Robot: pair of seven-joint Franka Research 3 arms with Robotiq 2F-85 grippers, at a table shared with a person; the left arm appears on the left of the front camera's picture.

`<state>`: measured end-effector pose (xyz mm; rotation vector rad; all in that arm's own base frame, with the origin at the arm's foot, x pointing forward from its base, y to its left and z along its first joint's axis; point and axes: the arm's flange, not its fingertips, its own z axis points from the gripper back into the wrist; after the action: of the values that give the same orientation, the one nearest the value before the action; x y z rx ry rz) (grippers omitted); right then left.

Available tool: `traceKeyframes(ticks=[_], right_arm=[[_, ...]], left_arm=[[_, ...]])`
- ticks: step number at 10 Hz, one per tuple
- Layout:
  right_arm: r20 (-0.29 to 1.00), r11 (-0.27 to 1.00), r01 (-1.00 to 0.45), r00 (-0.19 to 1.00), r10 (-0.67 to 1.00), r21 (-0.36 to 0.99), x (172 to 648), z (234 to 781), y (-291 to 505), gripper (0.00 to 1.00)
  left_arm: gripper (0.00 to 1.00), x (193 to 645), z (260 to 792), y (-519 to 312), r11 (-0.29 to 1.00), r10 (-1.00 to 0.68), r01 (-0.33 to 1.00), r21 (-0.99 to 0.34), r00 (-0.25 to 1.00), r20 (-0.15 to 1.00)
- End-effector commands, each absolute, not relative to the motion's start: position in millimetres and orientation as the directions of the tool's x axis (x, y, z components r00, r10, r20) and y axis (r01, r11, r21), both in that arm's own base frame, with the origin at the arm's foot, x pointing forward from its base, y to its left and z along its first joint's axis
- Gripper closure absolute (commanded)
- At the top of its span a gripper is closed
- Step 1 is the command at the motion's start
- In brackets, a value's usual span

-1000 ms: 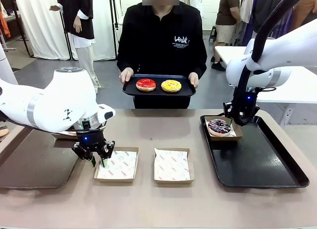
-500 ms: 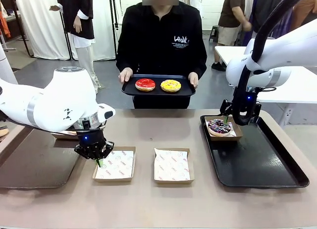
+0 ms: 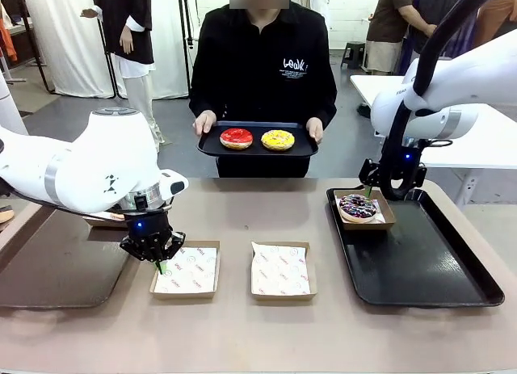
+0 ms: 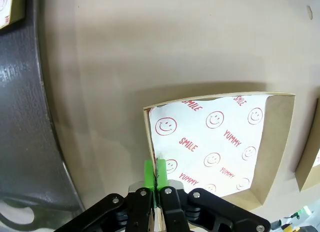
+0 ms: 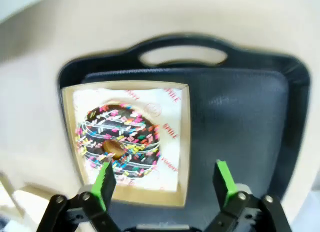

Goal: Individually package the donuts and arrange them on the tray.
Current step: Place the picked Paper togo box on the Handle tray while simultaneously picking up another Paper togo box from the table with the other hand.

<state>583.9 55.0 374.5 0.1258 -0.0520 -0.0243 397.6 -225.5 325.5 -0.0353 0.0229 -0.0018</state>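
Tan table (image 3: pixel 242 220) | left claw (image 4: pixel 154 168) pinching wall of empty box (image 4: pixel 215 137), likely to position it | right claw (image 5: pixel 165 179) spread over boxed donut (image 5: pixel 120 137), on tray (image 5: pixel 240 122) at right edge.

I count three donuts: one red donut (image 3: pixel 237 137), one yellow donut (image 3: pixel 278 139) and one sprinkled donut (image 3: pixel 356 206). Of paper-lined cardboard boxes I see three whole: the left box (image 3: pixel 184 271), the middle box (image 3: pixel 280 271) and the filled box (image 3: pixel 386 216). A corner of a fourth box (image 4: pixel 10 6) shows in my left wrist view. There are three trays: the held tray (image 3: pixel 258 153), the black tray (image 3: pixel 428 261) and the dark tray (image 3: pixel 56 269). One person (image 3: pixel 262 59) faces me.
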Motion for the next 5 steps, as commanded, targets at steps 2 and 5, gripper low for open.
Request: traceKeyframes(ticks=[2,5], right_arm=[[0.024,0.890,-0.042,0.999,0.034,0.454,537,431,-16,0.00],[0.062,0.721,-0.024,0.998,-0.027,0.693,474,466,-104,0.00]], left_arm=[[1.00,400,366,-219,0.999,-0.002,0.000,-0.044,0.999,-0.040],[1.00,421,422,-216,0.998,0.008,-0.008,-0.064,1.000,0.001]])
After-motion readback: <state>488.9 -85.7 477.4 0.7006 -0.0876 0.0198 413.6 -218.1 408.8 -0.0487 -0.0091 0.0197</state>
